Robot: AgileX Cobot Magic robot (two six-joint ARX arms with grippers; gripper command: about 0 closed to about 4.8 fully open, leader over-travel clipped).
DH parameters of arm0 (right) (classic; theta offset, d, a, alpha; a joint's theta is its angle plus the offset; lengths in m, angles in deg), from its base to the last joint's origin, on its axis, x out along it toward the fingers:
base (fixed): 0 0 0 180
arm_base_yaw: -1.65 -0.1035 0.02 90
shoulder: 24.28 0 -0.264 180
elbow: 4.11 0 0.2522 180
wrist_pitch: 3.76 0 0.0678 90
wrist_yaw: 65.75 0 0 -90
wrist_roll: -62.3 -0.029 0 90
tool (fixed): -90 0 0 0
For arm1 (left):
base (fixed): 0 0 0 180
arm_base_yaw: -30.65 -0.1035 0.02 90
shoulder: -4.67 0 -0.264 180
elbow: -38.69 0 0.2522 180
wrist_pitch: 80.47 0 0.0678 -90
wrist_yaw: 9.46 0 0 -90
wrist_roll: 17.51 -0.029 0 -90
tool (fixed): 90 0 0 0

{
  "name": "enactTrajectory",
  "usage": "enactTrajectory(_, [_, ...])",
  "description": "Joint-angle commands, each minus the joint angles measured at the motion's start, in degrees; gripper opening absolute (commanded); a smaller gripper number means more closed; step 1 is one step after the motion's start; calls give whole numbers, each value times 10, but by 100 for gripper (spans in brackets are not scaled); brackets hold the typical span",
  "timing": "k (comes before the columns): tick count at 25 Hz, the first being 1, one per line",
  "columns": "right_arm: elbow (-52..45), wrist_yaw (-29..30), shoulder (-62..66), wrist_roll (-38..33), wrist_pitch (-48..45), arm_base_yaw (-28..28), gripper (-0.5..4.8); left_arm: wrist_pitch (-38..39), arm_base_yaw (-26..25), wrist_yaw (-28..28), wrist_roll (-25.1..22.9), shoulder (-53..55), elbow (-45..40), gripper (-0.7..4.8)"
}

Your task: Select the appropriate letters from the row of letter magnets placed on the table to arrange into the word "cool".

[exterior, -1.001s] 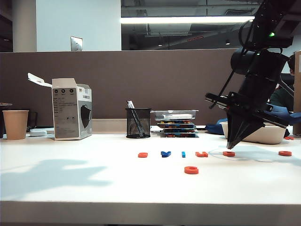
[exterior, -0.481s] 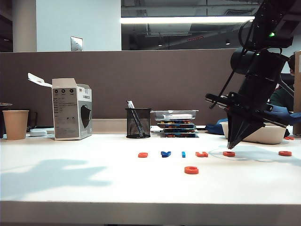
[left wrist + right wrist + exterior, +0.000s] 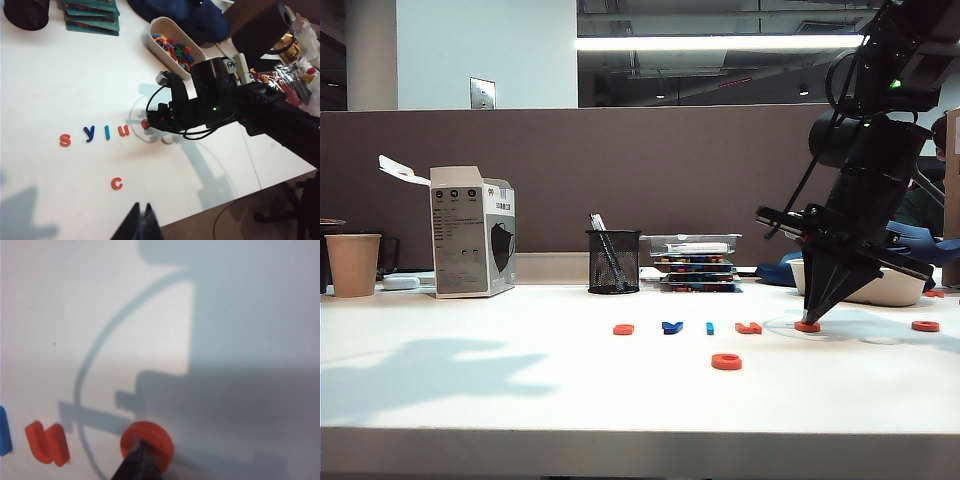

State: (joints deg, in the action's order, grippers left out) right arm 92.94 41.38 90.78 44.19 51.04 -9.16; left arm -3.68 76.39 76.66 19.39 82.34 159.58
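The right tool [image 3: 809,322], tips pressed together, rests on the orange "o" [image 3: 146,445] just beside the "u" [image 3: 47,442]. Slide it gently, flat on the bench [image 3: 520,390], toward the "c" [image 3: 726,361]. The left tool [image 3: 141,220] hangs high above the table, tips pressed together.

exterior: low, table-edge, facing partition | left wrist: high, oblique | right wrist: close, perhaps straight-down | shared: orange ring letter [image 3: 146,445]

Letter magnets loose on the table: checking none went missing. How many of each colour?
Orange letters: 5
Dark blue letter: 1
Light blue letter: 1
Total: 7
Right gripper, shut, tip at an orange ring; left gripper over the table's near edge.
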Motion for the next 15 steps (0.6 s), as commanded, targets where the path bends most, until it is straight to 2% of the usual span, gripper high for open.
enactTrajectory(1, [-3,-5,13,2,14,-2,-5,-3,0,0,-5,-2,2,-3])
enactTrajectory(6, [-3,-5,13,9,56,-3,-5,-3,0,0,-5,-2,2,-3])
enactTrajectory(10, [-7,-4,12,49,120,-9,-5,-3,0,0,-5,-2,2,-3])
enactTrajectory(15, [-51,-3,-16,46,119,-11,-5,-6,0,0,-5,-2,2,-3])
